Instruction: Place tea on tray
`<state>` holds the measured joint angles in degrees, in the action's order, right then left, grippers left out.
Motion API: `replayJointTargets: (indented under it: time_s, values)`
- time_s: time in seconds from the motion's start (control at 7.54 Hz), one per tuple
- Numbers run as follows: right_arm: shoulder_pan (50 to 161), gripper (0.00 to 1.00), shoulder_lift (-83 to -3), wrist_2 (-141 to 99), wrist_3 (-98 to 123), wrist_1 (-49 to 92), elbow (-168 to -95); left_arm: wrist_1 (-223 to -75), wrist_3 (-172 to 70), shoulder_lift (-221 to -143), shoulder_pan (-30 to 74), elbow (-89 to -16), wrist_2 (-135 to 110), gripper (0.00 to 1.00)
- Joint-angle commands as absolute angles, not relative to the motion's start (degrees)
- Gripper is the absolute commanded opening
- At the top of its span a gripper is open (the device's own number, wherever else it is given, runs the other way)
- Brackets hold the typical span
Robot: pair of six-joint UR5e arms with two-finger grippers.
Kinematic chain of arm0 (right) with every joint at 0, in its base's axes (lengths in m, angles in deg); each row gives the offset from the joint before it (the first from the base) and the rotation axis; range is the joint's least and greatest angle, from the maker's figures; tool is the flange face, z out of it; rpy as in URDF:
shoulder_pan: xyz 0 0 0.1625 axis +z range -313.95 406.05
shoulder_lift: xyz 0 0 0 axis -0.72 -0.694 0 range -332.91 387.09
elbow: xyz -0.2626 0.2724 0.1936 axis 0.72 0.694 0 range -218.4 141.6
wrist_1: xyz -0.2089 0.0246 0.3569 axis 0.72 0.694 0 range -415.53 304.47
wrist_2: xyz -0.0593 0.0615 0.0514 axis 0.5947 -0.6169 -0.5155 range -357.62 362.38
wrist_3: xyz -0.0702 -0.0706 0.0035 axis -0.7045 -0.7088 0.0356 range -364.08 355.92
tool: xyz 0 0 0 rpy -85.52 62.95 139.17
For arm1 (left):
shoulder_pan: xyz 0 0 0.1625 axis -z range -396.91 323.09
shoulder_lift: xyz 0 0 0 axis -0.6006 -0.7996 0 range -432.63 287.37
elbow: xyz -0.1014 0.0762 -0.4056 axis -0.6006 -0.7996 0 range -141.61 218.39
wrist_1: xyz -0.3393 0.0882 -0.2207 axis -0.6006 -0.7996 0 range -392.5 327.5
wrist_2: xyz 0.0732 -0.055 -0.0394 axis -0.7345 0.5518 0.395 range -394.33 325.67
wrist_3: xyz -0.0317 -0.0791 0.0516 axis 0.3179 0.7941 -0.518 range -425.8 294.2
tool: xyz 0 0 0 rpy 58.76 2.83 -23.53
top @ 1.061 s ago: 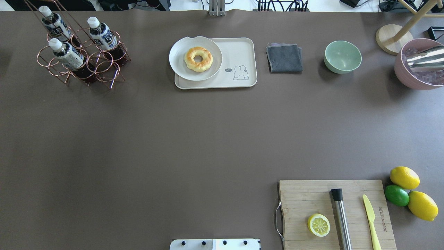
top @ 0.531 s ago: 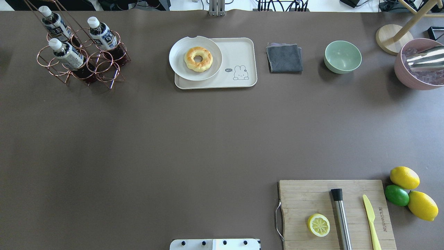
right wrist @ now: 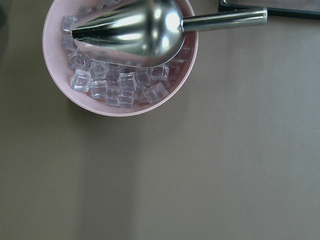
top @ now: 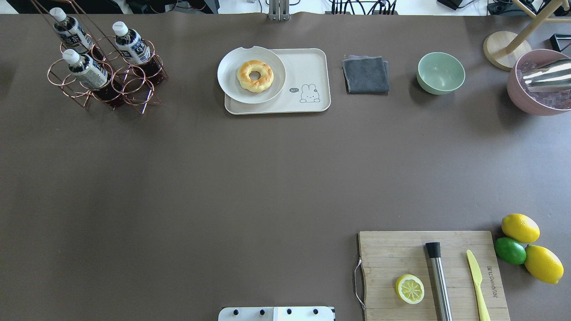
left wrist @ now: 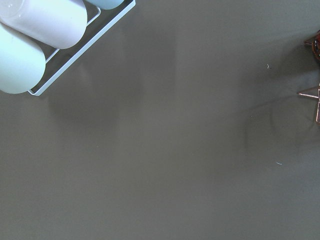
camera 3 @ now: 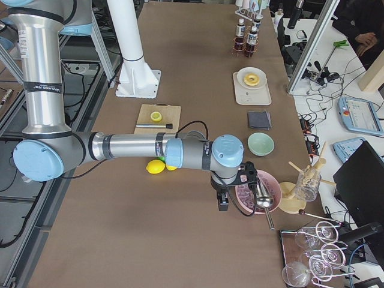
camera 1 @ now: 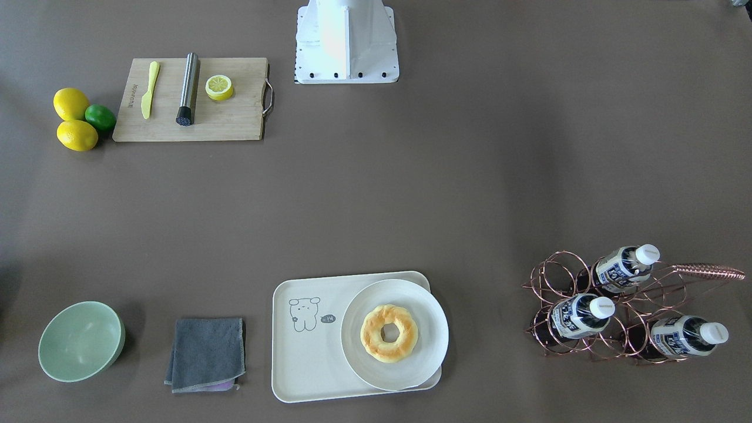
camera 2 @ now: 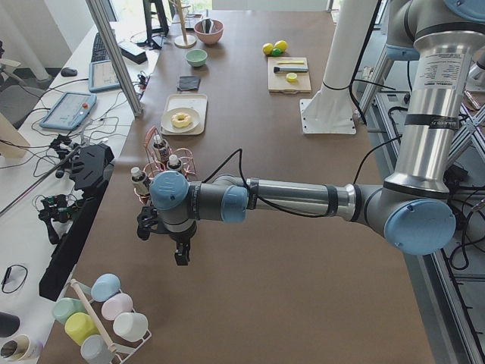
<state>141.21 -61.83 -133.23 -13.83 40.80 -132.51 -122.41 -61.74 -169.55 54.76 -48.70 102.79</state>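
Note:
Three tea bottles stand in a copper wire rack [top: 134, 89] at the far left: one [top: 131, 44], one [top: 71, 33] and one [top: 87, 70]. They also show in the front view [camera 1: 578, 315]. The cream tray [top: 308, 67] with the printed rabbit lies at the far middle, also in the front view [camera 1: 305, 358]. My left gripper [camera 2: 182, 254] shows only in the left side view, over bare table short of the rack; I cannot tell if it is open. My right gripper [camera 3: 222, 204] shows only in the right side view, beside the pink bowl; I cannot tell its state.
A white plate [top: 227, 67] with a donut [top: 255, 76] covers the tray's left part. A grey cloth [top: 366, 75], green bowl [top: 440, 72] and pink ice bowl [right wrist: 55, 65] with metal scoop [right wrist: 135, 30] stand right of the tray. A cutting board [top: 392, 249] and citrus fruit [top: 519, 227] lie near right. Pastel cups [left wrist: 45, 20] sit in a white rack.

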Motion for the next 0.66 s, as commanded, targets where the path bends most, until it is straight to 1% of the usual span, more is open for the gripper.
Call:
replayJointTargets:
  time_s: [0.0,0.53]
  values:
    - [141.24,1.00,-61.76,-133.15,-13.75,40.80,-132.62,-122.50,-61.85,-169.14,54.76,-48.45,102.87,0.97]
    - [141.24,1.00,-61.85,-133.24,-13.74,40.80,-133.15,-122.58,-61.85,-168.70,54.76,-48.53,102.87,0.97]
